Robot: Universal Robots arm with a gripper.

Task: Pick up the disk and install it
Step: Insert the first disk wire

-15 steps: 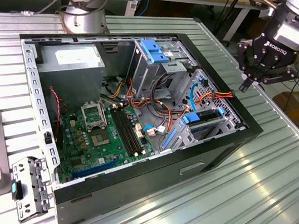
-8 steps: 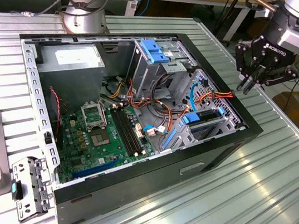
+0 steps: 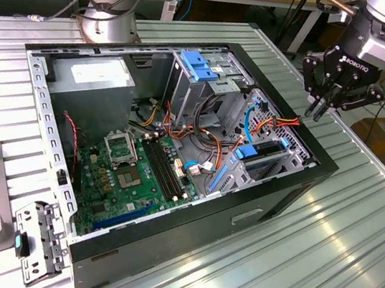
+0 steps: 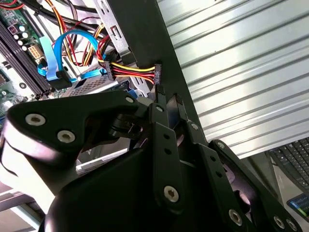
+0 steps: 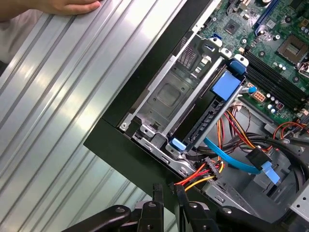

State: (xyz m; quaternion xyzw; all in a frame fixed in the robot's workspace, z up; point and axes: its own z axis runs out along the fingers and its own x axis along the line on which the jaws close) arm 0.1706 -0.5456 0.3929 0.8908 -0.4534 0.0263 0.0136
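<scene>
The disk (image 3: 266,154) lies in the metal drive cage at the open computer case's corner nearest the exterior view's right, its dark body edged by bright blue rails. In the first wrist view the disk (image 5: 206,118) sits slotted in that cage, with a blue tab at each end. My gripper (image 3: 320,109) hangs above the case's rim, up and to the right of the disk and apart from it. Its fingertips (image 5: 156,187) stand close together with nothing between them. In the second wrist view the gripper (image 4: 167,95) points down at the case's black wall beside a red and yellow cable plug (image 4: 133,71).
The open case (image 3: 323,163) lies flat on a ribbed metal table (image 3: 351,247). Inside are a green motherboard (image 3: 136,179), loose cables and a paler blue bracket (image 3: 202,67). A metal bracket (image 3: 37,237) lies at the exterior view's left. A hand (image 5: 67,6) rests on the table.
</scene>
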